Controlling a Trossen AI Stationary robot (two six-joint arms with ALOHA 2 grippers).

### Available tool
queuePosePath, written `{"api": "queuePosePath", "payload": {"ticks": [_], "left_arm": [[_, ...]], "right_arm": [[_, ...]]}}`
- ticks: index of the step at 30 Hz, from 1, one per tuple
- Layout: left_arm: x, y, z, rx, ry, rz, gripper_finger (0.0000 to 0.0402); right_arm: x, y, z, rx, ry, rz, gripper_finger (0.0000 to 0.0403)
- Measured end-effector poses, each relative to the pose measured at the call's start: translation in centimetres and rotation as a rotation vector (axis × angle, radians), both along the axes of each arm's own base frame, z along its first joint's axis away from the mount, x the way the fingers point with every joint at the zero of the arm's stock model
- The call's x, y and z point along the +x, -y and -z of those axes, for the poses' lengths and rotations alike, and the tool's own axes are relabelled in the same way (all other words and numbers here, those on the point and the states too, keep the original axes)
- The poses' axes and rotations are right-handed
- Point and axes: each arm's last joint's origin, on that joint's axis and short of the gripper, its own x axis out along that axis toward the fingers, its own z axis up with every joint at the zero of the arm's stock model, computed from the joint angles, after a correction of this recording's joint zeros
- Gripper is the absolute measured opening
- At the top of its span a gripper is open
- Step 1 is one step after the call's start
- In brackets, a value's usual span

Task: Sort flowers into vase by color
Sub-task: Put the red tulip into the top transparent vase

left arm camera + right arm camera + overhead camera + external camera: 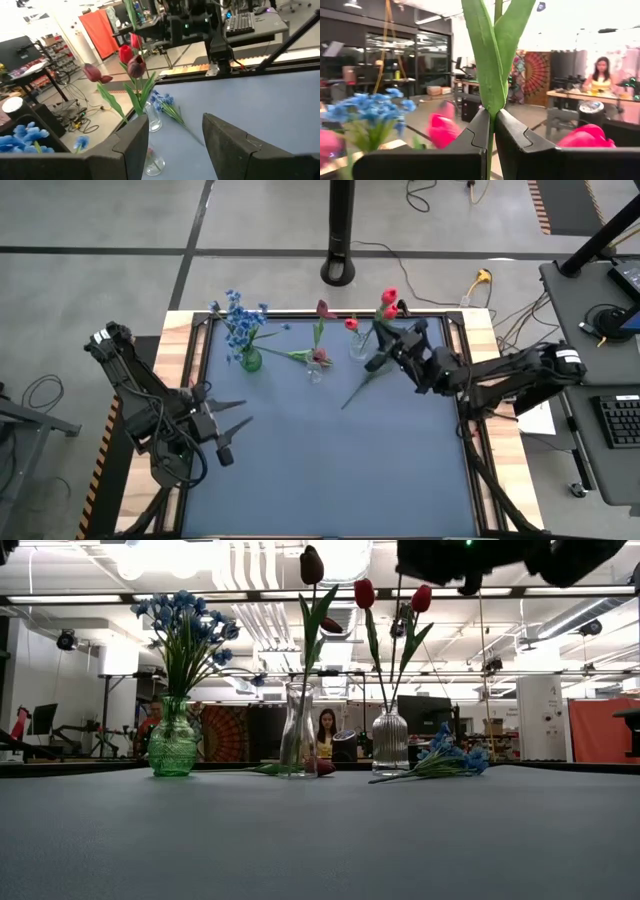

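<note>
A green vase [250, 361] at the far left holds blue flowers [180, 625]. A clear middle vase [298, 730] holds a dark red tulip [312, 564]. A ribbed clear vase [390, 740] holds red tulips [364, 592]. One blue flower [450, 760] lies flat on the mat beside the ribbed vase. My right gripper [378, 360] hovers by the ribbed vase, shut on a green flower stem; its blossom is out of the wrist view. My left gripper [232, 435] waits open over the mat's left side with nothing between its fingers [130, 145]. My right gripper pinches the flower's green stem [491, 114] between its two fingers, just below where two long leaves [492, 55] branch off. The fingers lie across the stem and come roughly level from the table's right. The flower stands upright, its stem running on down below the fingers.
A dark red bloom [325, 767] and a leafy stem [296, 355] lie at the middle vase's foot. A wooden frame [185, 350] borders the blue mat. A black pole base [338, 272] stands beyond the far edge. People sit in the room behind.
</note>
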Motion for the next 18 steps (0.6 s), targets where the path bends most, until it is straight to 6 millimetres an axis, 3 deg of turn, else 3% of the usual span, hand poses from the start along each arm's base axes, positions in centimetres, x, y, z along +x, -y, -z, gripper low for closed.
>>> {"api": "queuePosePath", "payload": {"ticks": [6,18], "left_arm": [[0.1,-0.1,0.0,0.004,0.004,-0.012,0.0169],[0.3,-0.6,0.1,0.025,-0.005,-0.041,0.0169]], "right_arm": [[-0.2,1.8,0.6,0.010,0.030,-0.033,0.0013],[-0.3,2.7,0.2,-0.042,-0.015,0.025,0.0013]]}}
